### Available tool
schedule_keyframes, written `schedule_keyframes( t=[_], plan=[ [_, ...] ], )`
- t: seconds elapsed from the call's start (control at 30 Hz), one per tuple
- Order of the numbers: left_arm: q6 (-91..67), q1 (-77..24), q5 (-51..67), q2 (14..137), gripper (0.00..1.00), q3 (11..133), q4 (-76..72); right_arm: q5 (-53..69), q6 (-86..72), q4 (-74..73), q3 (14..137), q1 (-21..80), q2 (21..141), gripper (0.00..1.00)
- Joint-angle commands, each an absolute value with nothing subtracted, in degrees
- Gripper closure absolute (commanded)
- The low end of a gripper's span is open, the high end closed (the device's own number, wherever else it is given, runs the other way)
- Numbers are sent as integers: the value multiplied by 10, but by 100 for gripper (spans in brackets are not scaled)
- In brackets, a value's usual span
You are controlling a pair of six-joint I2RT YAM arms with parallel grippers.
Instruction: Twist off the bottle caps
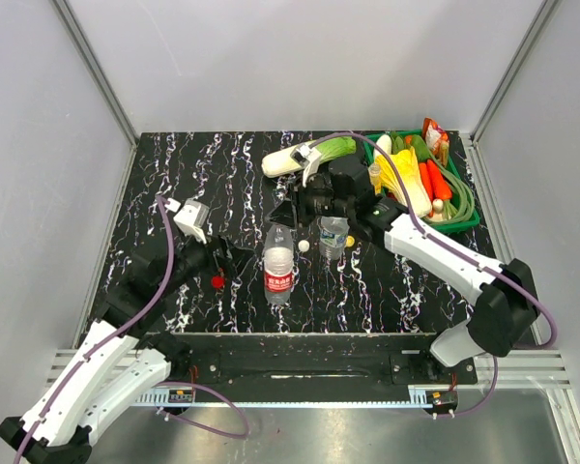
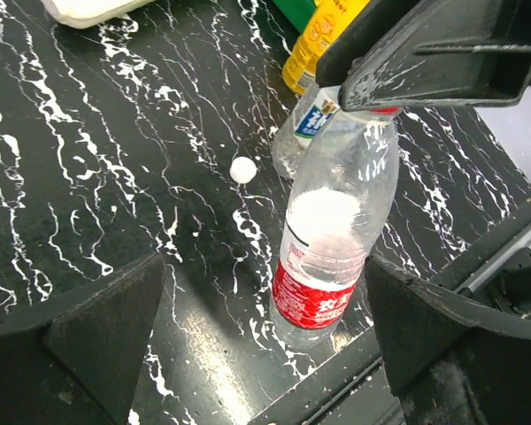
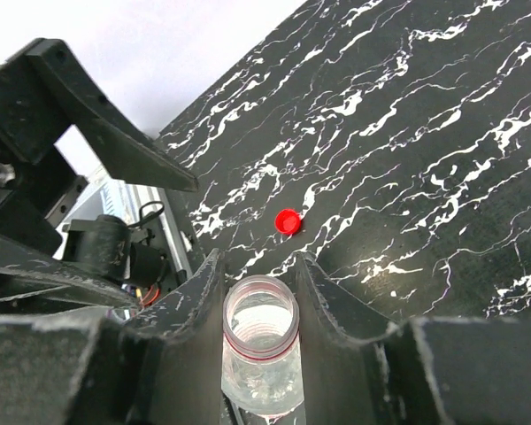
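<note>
The clear bottle with the red label stands upright near the table's front, its neck open and capless. My right gripper is shut on this neck; from above it sits over the bottle top. The red cap lies on the table to the left, also in the right wrist view. My left gripper is open and empty, beside the red cap, with the bottle ahead of it. The blue-white label bottle stands behind, capless. The white cap lies loose. The orange-juice bottle is at the back; a yellow cap lies loose beside the blue-white label bottle.
A green basket of toy vegetables stands at the back right. A white and green leek lies at the back middle. The table's front rail runs just to the right of the red-label bottle in the left wrist view.
</note>
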State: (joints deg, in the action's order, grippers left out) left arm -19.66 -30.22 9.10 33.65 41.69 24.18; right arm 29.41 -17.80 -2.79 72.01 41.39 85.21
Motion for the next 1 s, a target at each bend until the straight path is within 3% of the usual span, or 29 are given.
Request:
schedule_keyframes(
  t=[0.0, 0.2, 0.63, 0.97],
  plan=[
    [-189, -305, 41, 327, 1, 437, 242, 235, -144, 35, 736, 435, 860, 100],
    [-189, -305, 43, 334, 1, 430, 242, 140, -99, 83, 718, 458, 859, 100],
    [-184, -305, 40, 348, 1, 435, 250, -26, -4, 336, 605, 498, 855, 100],
    [-177, -305, 39, 357, 1, 439, 263, -127, 107, 458, 579, 542, 926, 100]
  ],
)
